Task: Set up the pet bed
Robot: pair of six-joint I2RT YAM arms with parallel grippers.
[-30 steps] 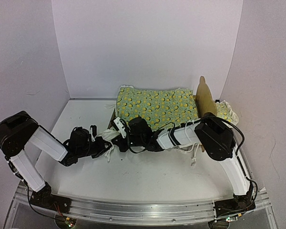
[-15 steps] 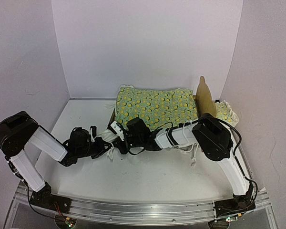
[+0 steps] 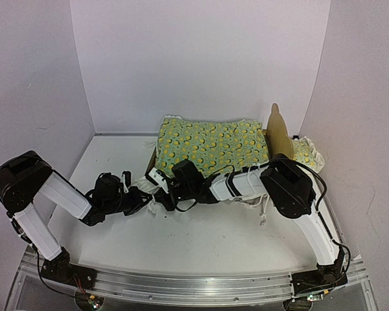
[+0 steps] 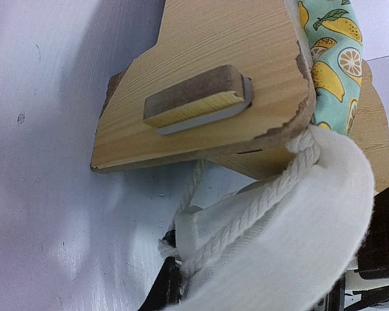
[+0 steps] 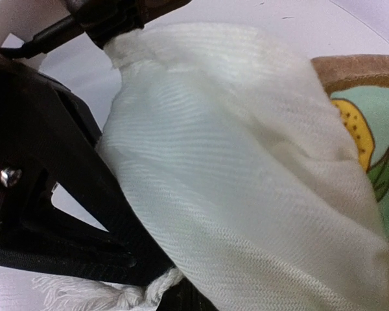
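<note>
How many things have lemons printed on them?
2. The lemon blanket is spread over the pet bed. The small lemon pillow lies at the far right, just past the headboard. Others may be hidden from view.

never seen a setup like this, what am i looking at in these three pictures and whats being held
These are two robot arms bolted to a white table, each ending in two-finger jaws. The wide picture looks down from above and behind: left arm, right arm. The other two come from a camera on each wrist, very close up. On the table stands a wooden pet bed covered by a lemon-print blanket, with a pillow beside it. The right arm's jaws are shut on the blanket's white edge; whether the left jaws grip it is unclear.
</note>
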